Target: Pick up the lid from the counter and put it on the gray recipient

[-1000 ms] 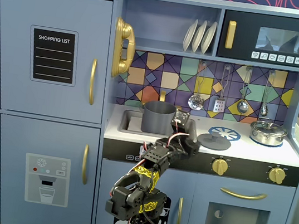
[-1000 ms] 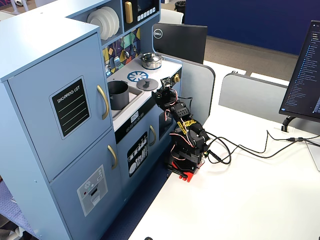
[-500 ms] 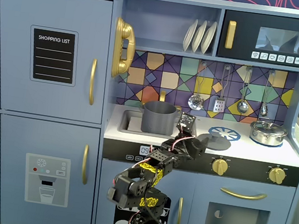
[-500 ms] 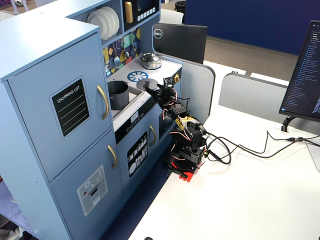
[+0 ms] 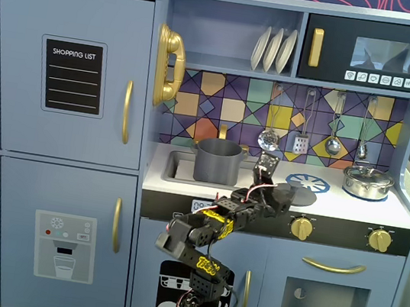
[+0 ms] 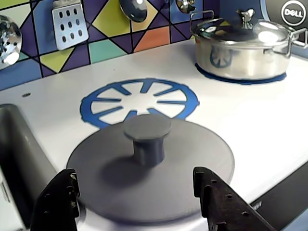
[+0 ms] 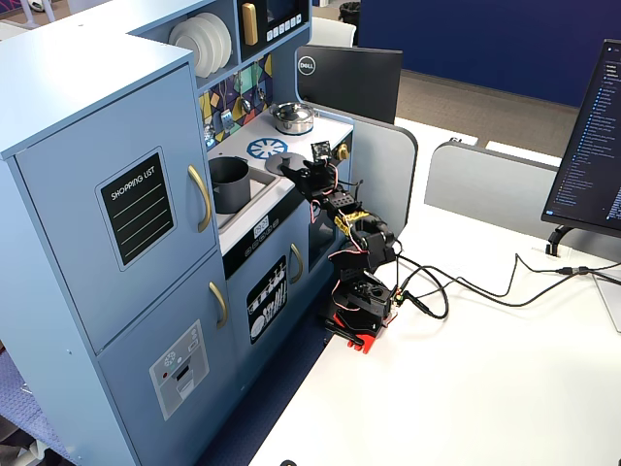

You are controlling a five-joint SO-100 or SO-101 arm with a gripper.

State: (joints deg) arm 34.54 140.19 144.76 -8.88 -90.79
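The lid [image 6: 159, 166] is a flat dark-gray disc with a central knob [image 6: 147, 131]. It lies on the white counter, partly over the blue burner ring [image 6: 139, 98]. My gripper [image 6: 135, 175] is open, just above the lid's near edge, with the knob ahead between the two fingers and nothing held. In a fixed view the gripper [image 5: 282, 192] sits at the lid [image 5: 300, 196], right of the gray recipient [image 5: 217, 161], which stands uncovered in the sink. In the other fixed view the lid [image 7: 276, 161] lies beyond the recipient [image 7: 229, 184].
A shiny silver pot with its own lid [image 6: 243, 45] stands on the far right burner. The sink [image 6: 19, 144] drops away left of the lid. Utensils [image 5: 269, 138] hang on the tiled back wall. The counter's front edge is right under the gripper.
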